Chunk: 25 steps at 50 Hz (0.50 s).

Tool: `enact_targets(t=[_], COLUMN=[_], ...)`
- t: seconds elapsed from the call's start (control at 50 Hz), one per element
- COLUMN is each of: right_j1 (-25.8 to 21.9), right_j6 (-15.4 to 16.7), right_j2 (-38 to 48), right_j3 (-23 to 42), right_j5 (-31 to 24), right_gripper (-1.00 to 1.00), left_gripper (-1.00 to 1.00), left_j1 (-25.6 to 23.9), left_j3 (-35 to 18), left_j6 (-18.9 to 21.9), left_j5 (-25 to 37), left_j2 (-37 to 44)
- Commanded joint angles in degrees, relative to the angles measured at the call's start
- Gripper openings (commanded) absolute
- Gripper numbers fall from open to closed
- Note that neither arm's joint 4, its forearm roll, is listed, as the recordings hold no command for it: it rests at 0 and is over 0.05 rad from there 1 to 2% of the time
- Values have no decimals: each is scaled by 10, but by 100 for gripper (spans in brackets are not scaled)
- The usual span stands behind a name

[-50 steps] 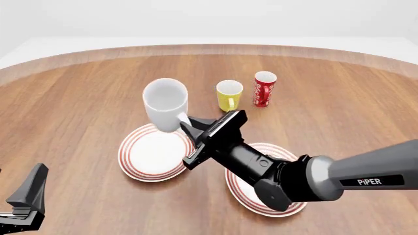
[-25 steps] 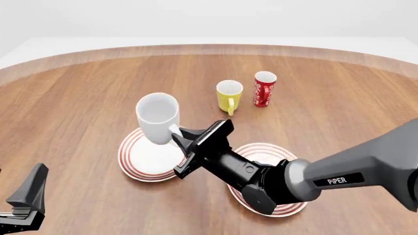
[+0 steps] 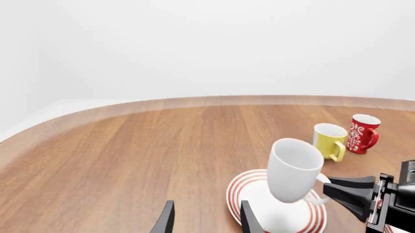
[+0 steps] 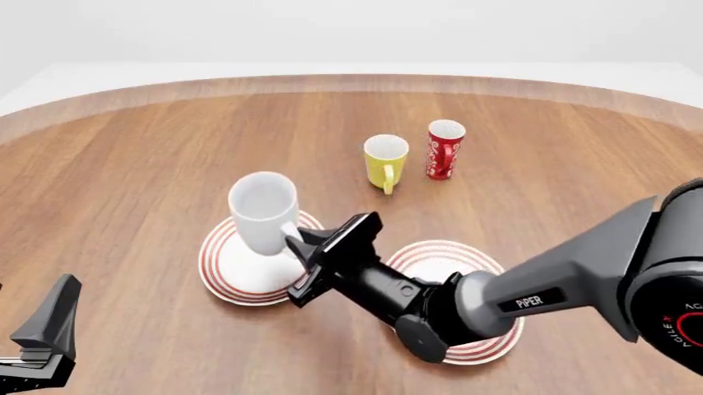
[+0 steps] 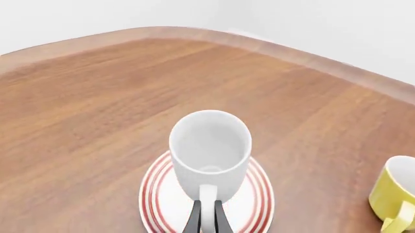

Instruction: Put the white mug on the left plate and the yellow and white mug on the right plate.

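Note:
The white mug (image 4: 263, 212) hangs tilted, low over the left plate (image 4: 220, 267); I cannot tell whether its base touches. My right gripper (image 4: 300, 247) is shut on its loop handle; the right wrist view shows the fingers (image 5: 196, 219) pinching the handle below the mug (image 5: 209, 150), over the plate (image 5: 152, 194). The yellow and white mug (image 4: 384, 160) stands on the table behind. The right plate (image 4: 462, 255) lies partly under my right arm. My left gripper (image 3: 206, 221) is open and empty, short of the plate (image 3: 236, 194) and mug (image 3: 293, 170).
A slim red cup (image 4: 444, 149) with white markings stands just right of the yellow mug, also in the left wrist view (image 3: 362, 133). My left gripper (image 4: 39, 350) sits at the near left corner. The wooden table's far edge runs straight behind the cups.
My right gripper has carried the white mug left and down, from behind the left plate to low over it. The left arm has not moved.

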State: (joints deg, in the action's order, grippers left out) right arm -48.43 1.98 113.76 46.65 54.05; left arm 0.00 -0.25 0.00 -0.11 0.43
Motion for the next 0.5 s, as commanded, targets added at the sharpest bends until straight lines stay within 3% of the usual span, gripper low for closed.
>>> enact_targets(t=[0.02, 0.5], right_j1=[-1, -2], right_j6=[-8, -7], right_j2=[21, 41], right_j3=[12, 22], right_j5=[0, -4], right_gripper=[-100, -100], left_gripper=[100, 100], left_j1=[0, 0], left_j3=[0, 0], left_j6=[0, 0], left_j5=[0, 0], left_j2=[0, 0])
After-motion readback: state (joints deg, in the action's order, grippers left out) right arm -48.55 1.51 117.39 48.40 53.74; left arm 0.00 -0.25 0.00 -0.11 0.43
